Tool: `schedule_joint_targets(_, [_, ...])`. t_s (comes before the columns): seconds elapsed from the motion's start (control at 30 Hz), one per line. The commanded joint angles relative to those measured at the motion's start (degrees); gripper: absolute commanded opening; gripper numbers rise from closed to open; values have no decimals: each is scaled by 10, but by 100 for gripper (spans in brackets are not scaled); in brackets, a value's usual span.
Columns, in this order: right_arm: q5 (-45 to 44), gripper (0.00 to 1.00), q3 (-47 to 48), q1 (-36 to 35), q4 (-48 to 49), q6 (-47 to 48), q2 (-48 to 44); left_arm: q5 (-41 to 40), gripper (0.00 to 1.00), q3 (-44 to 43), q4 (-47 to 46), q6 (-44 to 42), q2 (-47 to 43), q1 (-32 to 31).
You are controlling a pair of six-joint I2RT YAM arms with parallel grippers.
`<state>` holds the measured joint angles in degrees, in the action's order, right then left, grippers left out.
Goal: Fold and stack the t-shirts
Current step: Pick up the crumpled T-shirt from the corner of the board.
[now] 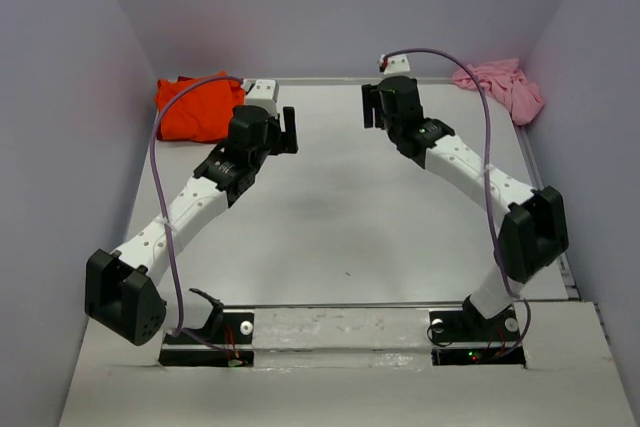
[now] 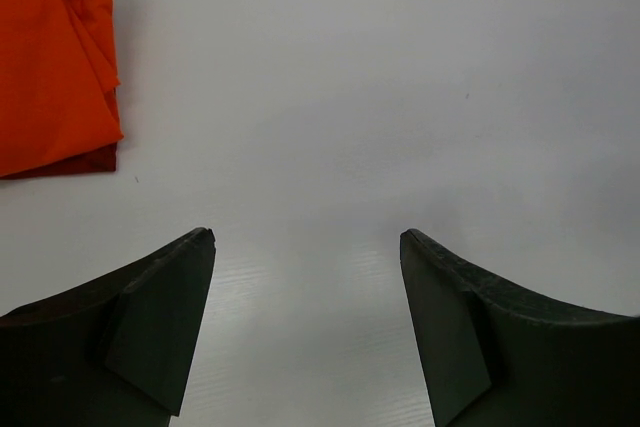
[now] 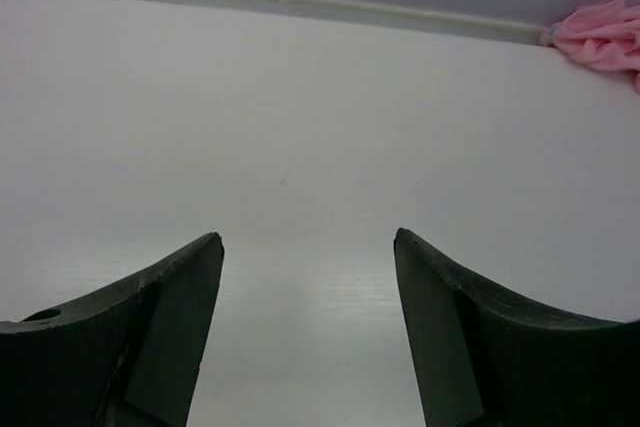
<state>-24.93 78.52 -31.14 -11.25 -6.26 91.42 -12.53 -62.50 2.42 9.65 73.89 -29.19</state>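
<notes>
Orange t-shirt (image 1: 195, 107) folded far-left corner, pink t-shirt (image 1: 500, 87) crumpled far-right; we can't tell either's axis; open counter (image 1: 340, 217) between; both jaws wide apart, holding nothing.

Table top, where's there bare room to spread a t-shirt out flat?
The widest bare patch of the white table lies in the middle, between the left arm and right arm. Crowded: the far left corner under the folded orange-red cloth t-shirt, the far right corner under the bunched pink cloth t-shirt.
</notes>
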Motion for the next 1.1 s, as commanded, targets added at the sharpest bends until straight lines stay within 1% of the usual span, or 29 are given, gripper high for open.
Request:
schedule_joint_targets(0.0, [-158,75,99,27,12,89,113,0,85,-11,-17,-7,-14,-2])
schedule_joint_targets(0.03, [-159,75,128,35,9,86,152,-2,85,-8,-17,-7,-15,-2])
schedule_joint_targets(0.2, [-144,75,203,94,2,28,247,-5,85,-9,-18,-8,-13,-2])
schedule_joint_targets(0.23, [-145,75,220,102,-11,26,265,-5,85,-8,-18,-8,-15,-2])
schedule_joint_targets(0.27, [-158,75,266,110,-30,7,306,-8,85,-7,-20,-7,-15,-2])
schedule_joint_targets(0.3, [-165,75,289,126,-60,2,328,-13,85,-7,-20,-8,-15,-1])
schedule_joint_targets(0.37, [-186,75,326,142,-86,-15,378,-17,85,-8,-19,-8,-13,-1])
schedule_joint_targets(0.43, [-205,75,350,168,-97,-21,398,-12,85,-9,-19,-3,-11,1])
schedule_joint_targets(0.47, [-203,75,354,168,-97,-21,405,-8,85,-9,-19,-2,-11,1])
schedule_joint_targets(0.63, [-187,75,383,249,-117,-74,440,4,85,-6,-20,1,-10,1])
schedule_joint_targets(0.67, [-188,75,391,266,-120,-74,447,7,85,-6,-20,3,-10,2])
schedule_joint_targets(0.83, [-192,75,429,306,-126,-41,488,20,85,-6,-21,8,-9,1])
schedule_joint_targets(0.93, [-171,75,429,331,-127,-47,490,26,85,-6,-21,9,-9,1])
schedule_joint_targets(1.03, [-96,74,456,376,-150,-90,496,30,85,-5,-20,11,-10,0])
schedule_joint_targets(1.07, [-87,74,465,382,-151,-95,494,31,85,-5,-21,10,-10,-1])
